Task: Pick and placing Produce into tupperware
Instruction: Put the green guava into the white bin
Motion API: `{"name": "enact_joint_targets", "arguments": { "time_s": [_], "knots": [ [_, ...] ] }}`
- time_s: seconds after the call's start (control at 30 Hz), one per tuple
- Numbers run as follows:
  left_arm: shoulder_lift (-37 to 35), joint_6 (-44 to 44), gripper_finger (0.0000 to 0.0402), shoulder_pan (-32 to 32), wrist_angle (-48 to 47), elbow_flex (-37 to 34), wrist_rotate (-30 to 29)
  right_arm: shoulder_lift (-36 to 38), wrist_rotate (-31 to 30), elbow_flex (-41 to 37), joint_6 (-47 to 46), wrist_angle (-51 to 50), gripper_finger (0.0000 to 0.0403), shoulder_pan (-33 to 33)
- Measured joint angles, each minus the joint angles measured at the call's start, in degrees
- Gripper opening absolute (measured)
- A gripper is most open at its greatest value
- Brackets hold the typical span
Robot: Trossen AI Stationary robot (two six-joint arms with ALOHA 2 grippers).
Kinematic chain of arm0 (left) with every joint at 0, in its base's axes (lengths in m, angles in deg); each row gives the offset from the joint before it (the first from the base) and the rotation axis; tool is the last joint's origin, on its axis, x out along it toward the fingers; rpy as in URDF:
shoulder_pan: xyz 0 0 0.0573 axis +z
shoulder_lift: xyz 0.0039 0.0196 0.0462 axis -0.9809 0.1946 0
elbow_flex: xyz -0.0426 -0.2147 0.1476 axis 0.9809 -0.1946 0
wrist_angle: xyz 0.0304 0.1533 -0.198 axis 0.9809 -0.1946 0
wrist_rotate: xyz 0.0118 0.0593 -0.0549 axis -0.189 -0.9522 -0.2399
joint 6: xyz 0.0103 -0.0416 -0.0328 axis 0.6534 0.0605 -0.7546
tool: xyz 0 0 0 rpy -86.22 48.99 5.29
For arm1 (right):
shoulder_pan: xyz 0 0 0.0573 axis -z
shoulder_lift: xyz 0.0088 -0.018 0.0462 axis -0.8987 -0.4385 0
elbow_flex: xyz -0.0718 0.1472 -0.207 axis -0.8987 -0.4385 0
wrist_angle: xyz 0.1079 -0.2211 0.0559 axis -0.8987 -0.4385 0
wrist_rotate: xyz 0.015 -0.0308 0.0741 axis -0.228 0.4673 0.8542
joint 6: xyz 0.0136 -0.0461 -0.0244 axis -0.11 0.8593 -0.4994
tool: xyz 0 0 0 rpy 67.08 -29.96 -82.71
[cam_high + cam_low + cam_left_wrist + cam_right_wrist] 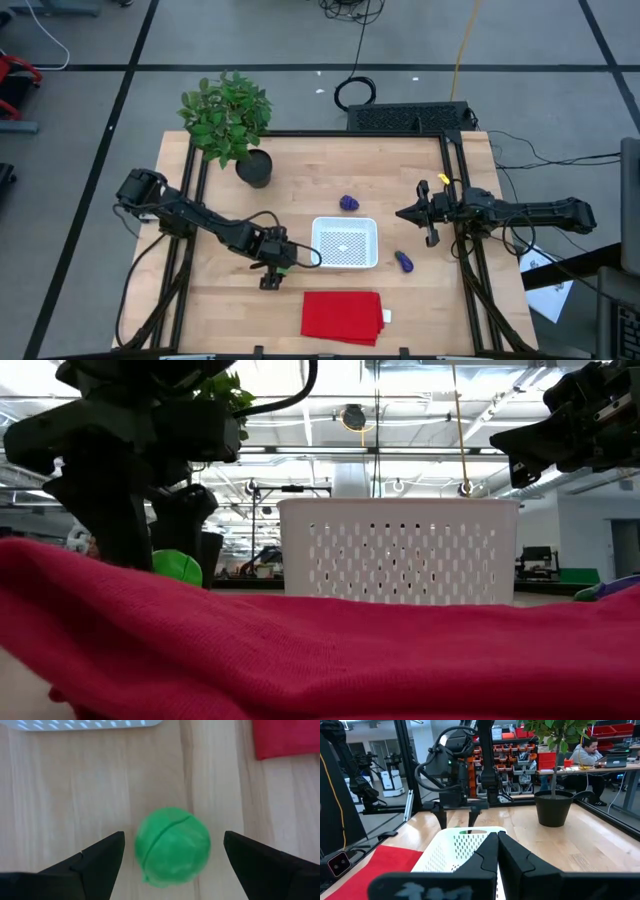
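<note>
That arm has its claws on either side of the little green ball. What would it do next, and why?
Probably close. The left end effector is open, with the green ball on the table between its fingers and not yet touched. Only then could it carry the ball to the white tupperware nearby.

Grey floor point(90, 40) with dark lines, bright ceiling lights point(300, 380) (workshop), red bins point(602, 730)

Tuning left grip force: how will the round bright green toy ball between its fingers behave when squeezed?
The round bright green toy ball probably rolls if clipped off-centre: it sits loose on smooth wood between the open left gripper fingers. It looks light and rigid, plastic-like. The groove across it may offer slight purchase.
</note>
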Motion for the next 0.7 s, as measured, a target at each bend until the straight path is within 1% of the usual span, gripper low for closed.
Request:
{"name": "enact_joint_targets", "arguments": {
  "time_s": [0.3, 0.5, 0.7],
  "knots": [
    [0.0, 0.1, 0.0347, 0.0, 7.2, -3.4, -0.3, 0.0, 0.0, 0.0, 0.0, 0.0, 0.0000, 0.0],
    [0.0, 0.4, 0.0347, 0.0, 7.4, -3.4, -1.3, 0.0, 0.0, 0.0, 0.0, 0.0, 0.0000, 0.0],
    [0.7, 2.8, 0.0347, -0.2, 7.2, -3.5, -2.9, 0.0, 0.0, 0.0, 0.0, 0.0, 0.0000, 0.0]
  ]
}}
